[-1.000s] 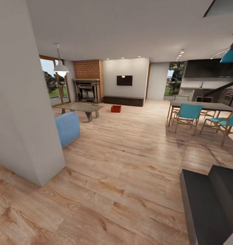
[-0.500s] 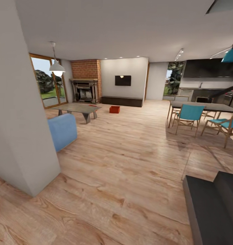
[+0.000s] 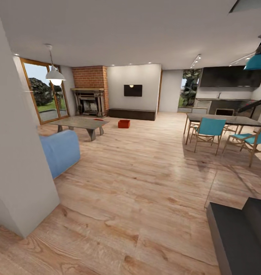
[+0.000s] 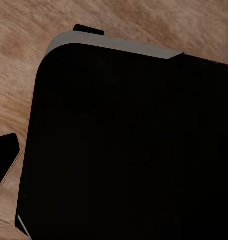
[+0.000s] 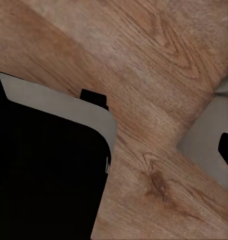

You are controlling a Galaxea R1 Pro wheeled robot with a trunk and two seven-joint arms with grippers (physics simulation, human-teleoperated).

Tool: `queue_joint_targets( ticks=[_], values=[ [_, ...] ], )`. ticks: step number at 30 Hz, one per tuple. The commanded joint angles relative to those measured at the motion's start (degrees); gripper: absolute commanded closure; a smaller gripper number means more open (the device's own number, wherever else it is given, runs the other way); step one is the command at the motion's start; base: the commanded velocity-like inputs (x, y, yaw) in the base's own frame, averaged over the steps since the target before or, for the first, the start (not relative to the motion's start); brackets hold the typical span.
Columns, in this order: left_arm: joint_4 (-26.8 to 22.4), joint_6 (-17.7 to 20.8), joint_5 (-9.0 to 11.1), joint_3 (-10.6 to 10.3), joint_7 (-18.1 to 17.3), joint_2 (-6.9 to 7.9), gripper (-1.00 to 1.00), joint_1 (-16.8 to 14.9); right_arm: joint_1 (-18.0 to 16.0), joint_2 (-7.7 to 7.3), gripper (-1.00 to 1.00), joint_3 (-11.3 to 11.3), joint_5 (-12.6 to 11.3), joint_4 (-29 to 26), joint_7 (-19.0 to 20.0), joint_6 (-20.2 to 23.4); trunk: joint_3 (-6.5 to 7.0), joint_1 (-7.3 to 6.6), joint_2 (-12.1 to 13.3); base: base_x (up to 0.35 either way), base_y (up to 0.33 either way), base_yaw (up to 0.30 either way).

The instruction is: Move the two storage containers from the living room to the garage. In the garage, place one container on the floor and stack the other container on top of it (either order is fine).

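Far across the living room, one orange-red storage container [image 3: 124, 123] sits on the light wood-plank floor in front of the long dark low cabinet [image 3: 131, 114]. A thin red sliver [image 3: 99, 119] shows past the far edge of the coffee table [image 3: 81, 123]; I cannot tell whether it is the other container. The left wrist view holds my black, grey-edged base [image 4: 129, 145] over wood planks, and the same base [image 5: 49, 170] appears in the right wrist view.
A grey wall corner [image 3: 20, 168] stands close on the left, with a blue sofa [image 3: 60, 152] behind it. The dining table [image 3: 222, 120] with teal chairs is on the right. A dark block [image 3: 237, 233] sits near right. Open plank floor runs ahead.
The whole head view has shifted: the wall corner and sofa slide left and the room opens up, so the camera has moved. The container and furniture stay in place.
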Motion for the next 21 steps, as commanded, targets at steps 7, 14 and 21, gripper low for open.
queue_joint_targets(
  ticks=[7, 14, 21],
  values=[
    [0.0, -0.1, 0.2, 0.1, 0.1, -0.02, -1.0, 0.0, -0.1, 0.06, -1.0, 0.1, 0.4, 0.2, -0.3, -0.2, -0.05, 0.03, 0.0, 0.324, 0.071, 0.0],
    [0.0, -0.1, 0.2, 0.1, 0.0, -0.02, -1.0, 0.0, -0.1, 0.25, -1.0, 0.1, 0.4, 0.2, -0.7, -0.2, -0.05, 0.03, 0.0, 0.324, 0.071, 0.0],
    [0.0, 0.0, 0.2, 0.1, 0.0, -0.02, -1.0, 0.0, -0.1, 0.13, -1.0, 0.1, 0.4, 0.2, -0.7, -0.2, -0.05, 0.03, 0.0, 0.324, 0.071, 0.0]
  ],
)
